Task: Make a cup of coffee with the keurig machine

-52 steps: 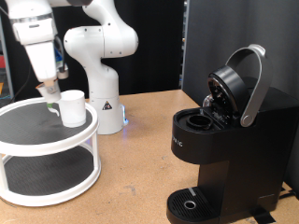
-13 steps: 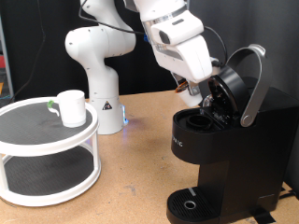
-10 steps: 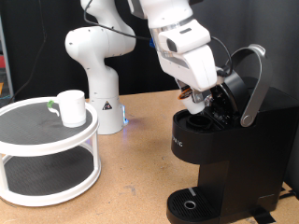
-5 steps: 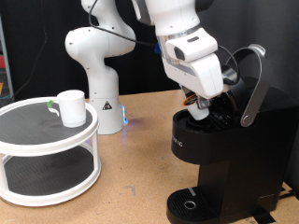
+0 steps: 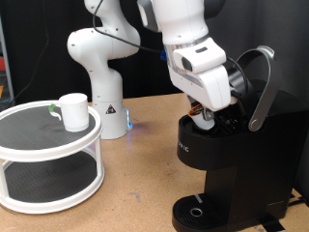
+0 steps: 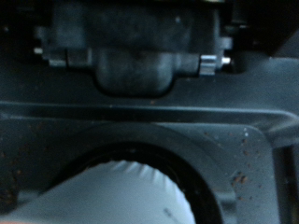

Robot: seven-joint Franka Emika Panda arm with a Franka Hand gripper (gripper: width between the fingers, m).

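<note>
The black keurig machine (image 5: 237, 169) stands at the exterior view's right with its lid (image 5: 243, 85) tilted open. My gripper (image 5: 202, 112) is lowered into the open pod chamber at the machine's top front. In the wrist view a white ribbed pod (image 6: 112, 191) sits at the fingertips, over the round black chamber opening (image 6: 229, 177); the fingers themselves are out of that picture. The white cup (image 5: 74, 111) stands on the top tier of a round white stand (image 5: 39, 145) at the exterior view's left, far from the gripper.
The arm's white base (image 5: 104, 92) stands behind the stand at the back of the wooden table (image 5: 135, 193). The machine's drip tray (image 5: 198, 211) is at the exterior view's bottom with nothing on it. A black backdrop closes the rear.
The gripper went from the cup on the stand over to the machine with the white pod, then sank step by step into the open pod chamber.
</note>
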